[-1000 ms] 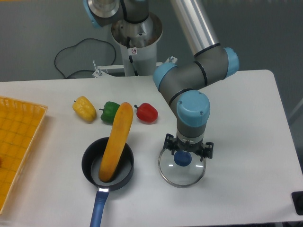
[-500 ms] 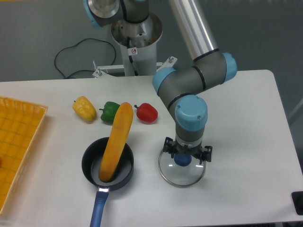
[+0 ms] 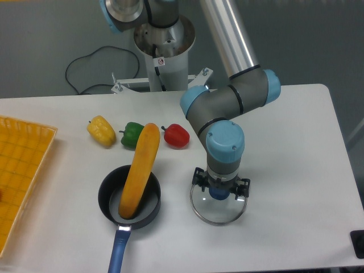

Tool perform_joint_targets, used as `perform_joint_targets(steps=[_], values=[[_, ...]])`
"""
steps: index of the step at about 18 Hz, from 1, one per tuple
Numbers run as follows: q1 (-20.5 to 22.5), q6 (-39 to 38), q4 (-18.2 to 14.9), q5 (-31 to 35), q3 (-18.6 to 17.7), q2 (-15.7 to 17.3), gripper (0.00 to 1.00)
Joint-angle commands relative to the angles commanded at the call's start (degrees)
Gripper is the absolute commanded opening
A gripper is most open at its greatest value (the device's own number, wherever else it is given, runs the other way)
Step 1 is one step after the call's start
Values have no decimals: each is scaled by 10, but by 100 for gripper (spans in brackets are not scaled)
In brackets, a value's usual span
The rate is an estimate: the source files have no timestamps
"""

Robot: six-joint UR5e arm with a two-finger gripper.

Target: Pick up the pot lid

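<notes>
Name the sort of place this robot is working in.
Most likely a robotics lab with a mock kitchen setup: a robot arm reaches over a white table, where a black pan and toy-looking vegetables are laid out.

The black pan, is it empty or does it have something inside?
Not empty: a long orange object lies partly inside the pan, its upper end sticking out past the rim.

I saw a clear pot lid [image 3: 219, 212] with a silvery rim and blue knob [image 3: 219, 194], a black saucepan [image 3: 150, 206] with a blue handle [image 3: 118, 250], and an orange elongated item [image 3: 139, 170]. The bell peppers were yellow [image 3: 101, 131], green [image 3: 132, 135] and red [image 3: 177, 136]. My end effector [image 3: 220, 182] was grey, the bench [image 3: 290, 239] whitish.
</notes>
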Motion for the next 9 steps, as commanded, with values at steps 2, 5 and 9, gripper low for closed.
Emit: perform_joint_targets(steps=[2,5,9], values=[[0,-1,0,0,0,-1,100],[0,-1,2,0,0,-1,100],[0,-1,4,0,-1,-3,100]])
